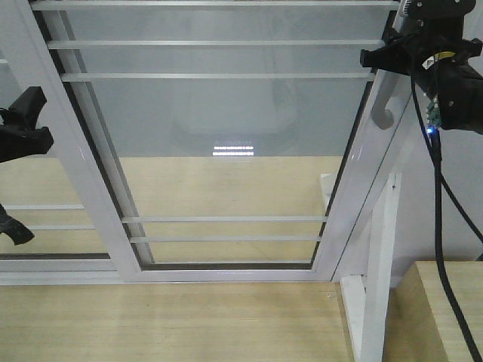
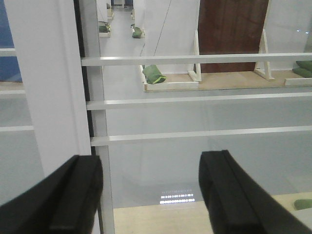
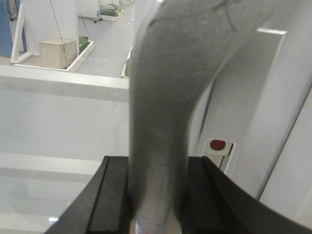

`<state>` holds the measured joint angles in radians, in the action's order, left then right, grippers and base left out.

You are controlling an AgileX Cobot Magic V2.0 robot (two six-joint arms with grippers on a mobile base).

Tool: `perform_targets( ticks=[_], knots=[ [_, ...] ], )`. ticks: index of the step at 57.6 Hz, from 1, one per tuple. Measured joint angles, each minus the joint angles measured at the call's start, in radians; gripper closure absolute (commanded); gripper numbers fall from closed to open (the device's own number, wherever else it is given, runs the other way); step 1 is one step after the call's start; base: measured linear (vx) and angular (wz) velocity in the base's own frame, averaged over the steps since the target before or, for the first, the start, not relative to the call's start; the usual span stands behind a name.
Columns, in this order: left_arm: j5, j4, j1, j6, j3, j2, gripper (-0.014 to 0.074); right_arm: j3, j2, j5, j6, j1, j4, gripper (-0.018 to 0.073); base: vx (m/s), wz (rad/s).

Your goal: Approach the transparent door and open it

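Handle (image 3: 158, 97) sits gripped by R tool (image 3: 157, 195), R wrist and front cams.

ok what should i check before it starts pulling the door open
1. Grasp: right end effector around the curved grey handle: ok, the handle sits between its fingers.
2. Contact: fingers meet the handle on both sides: ok; firmness cannot tell.
3. Spare arm: left end effector open and empty: ok.
4. Clearance: left end effector apart from the transparent door: cannot tell, it sits close to the glass.
5. Snag: black cable free of the handle: ok, it hangs off to the right.
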<state>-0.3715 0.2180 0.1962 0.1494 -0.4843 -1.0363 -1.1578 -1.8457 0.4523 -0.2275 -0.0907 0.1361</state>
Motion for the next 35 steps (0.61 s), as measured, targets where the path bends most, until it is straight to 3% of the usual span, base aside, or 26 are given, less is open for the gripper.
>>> perform_targets(
  ticks=[21, 35],
  knots=[
    [0.0, 0.0, 0.0, 0.001, 0.0, 0.0, 0.0052, -0.003, -0.002, 0.008, 0.0, -0.085, 0.009, 0.0487, 0.0, 0.0],
    [0.0, 0.0, 0.0, 0.001, 0.0, 0.0, 0.0052, -0.015, -0.011, 0.01, 0.0, -0.158, -0.043, 0.0487, 0.0, 0.0]
  ],
)
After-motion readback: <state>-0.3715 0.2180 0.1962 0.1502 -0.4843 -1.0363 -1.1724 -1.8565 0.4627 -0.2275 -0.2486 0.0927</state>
